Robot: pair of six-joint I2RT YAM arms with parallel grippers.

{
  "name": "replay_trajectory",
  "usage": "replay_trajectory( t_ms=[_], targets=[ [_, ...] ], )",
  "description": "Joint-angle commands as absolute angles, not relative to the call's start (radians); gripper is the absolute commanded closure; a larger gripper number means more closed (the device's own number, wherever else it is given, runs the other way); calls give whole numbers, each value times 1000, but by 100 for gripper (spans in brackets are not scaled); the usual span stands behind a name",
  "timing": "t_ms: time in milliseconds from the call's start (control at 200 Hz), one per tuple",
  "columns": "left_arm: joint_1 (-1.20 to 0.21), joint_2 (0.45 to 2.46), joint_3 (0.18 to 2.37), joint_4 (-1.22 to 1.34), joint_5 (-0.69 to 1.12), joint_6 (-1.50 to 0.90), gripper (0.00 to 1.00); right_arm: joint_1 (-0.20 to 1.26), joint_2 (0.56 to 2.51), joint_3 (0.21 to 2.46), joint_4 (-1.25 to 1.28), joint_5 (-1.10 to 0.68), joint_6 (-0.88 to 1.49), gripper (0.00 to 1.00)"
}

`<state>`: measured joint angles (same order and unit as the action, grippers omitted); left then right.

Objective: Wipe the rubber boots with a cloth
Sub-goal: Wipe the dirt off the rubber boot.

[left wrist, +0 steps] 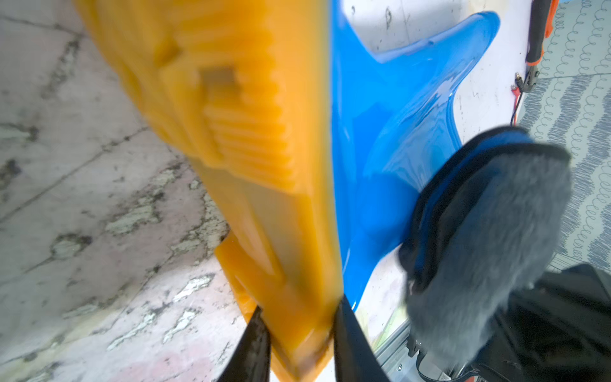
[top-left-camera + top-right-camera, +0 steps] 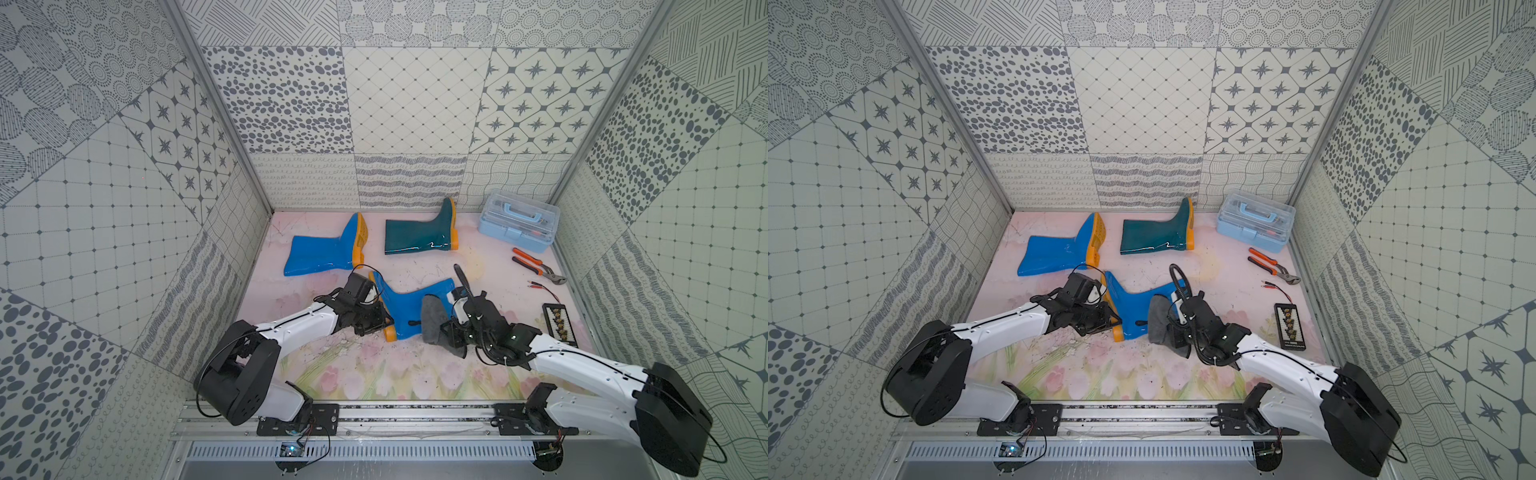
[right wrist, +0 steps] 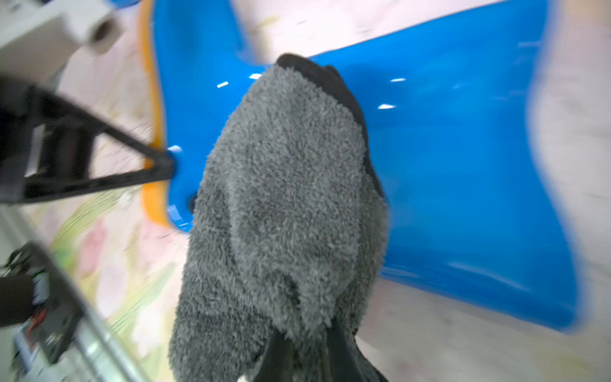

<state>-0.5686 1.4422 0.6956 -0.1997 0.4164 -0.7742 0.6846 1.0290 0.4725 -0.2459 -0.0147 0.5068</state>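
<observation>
Three rubber boots lie on their sides on the floral mat. A blue one [image 2: 320, 253] and a dark teal one [image 2: 419, 235] rest at the back. The nearer blue boot [image 2: 409, 307] [image 2: 1133, 309] lies between my arms. My left gripper [image 2: 384, 322] [image 1: 299, 334] is shut on that boot's orange sole [image 1: 258, 132] at the heel end. The right gripper [image 2: 444, 328] [image 3: 307, 340] is shut on the dark grey cloth [image 2: 432, 318] [image 3: 291, 198]. The cloth lies pressed against the shaft of the near boot [image 3: 463, 165], and its blue reverse [image 1: 463, 185] shows in the left wrist view.
A light blue toolbox [image 2: 517, 226] stands at the back right. Orange-handled pliers [image 2: 536, 266], red-tipped leads [image 2: 540, 286] and a black board [image 2: 559, 326] lie along the right wall. Patterned walls close in three sides, and a metal rail [image 2: 415, 419] runs along the front.
</observation>
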Motion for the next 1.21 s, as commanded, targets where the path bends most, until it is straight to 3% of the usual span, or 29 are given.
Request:
replay_trajectory(
  t_ms=[0,130,230,400,560,740,1015,1200],
  targets=[
    [-571,1475,669,-349,278,-727,100,601,895,448,-363,40,484,100],
    [-571,1464,670,-348,274,-728,100,605,877,534,-404,-37,459,100],
    [-571,1476,681,-352,272,-724,100,745,946,600,-365,-54,466,100],
    [-571,1494,692,-340,282,-729,100,1060,1204,690,-262,-38,434,100],
    [-570,1511,692,-329,303,-730,100,1102,1410,658,-119,-58,504,100],
    [-571,1501,675,-347,297,-718,100,975,1440,642,-222,-2,608,100],
    [-569,1507,683,-378,273,-693,100,652,1152,499,-389,19,708,100],
    [-571,1518,696,-389,272,-671,100,457,1124,492,-478,-66,637,100]
  ],
)
